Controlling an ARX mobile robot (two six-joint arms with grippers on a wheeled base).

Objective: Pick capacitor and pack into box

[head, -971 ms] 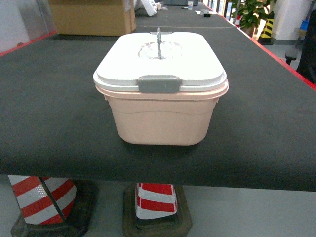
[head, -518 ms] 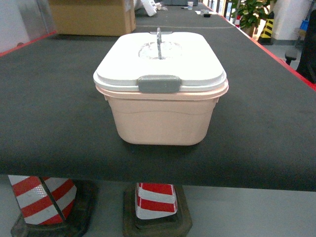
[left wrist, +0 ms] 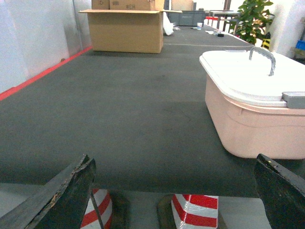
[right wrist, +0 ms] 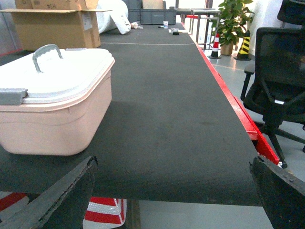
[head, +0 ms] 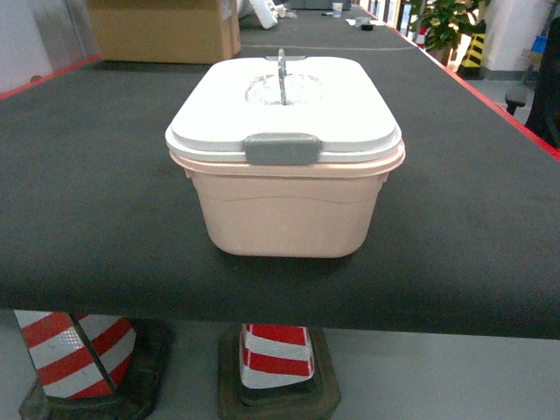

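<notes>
Head view: pink plastic box (head: 286, 206) near front edge of black table (head: 87, 175), white lid (head: 284, 105) shut, grey latch (head: 282, 149) down. No capacitor visible anywhere, maybe inside. Left gripper (left wrist: 176, 191) and right gripper (right wrist: 174, 188) both spread wide, holding nothing, low off table edge. Fits either pre-pick or already packed; can't call next move.

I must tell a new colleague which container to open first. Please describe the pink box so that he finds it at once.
Look at the long dark table with red edges. Near its front edge stands the box, alone there: pale pink, with a white lid. Unlike the brown carton at the far end, it is plastic, closed by a grey latch and topped with a grey handle.
</notes>
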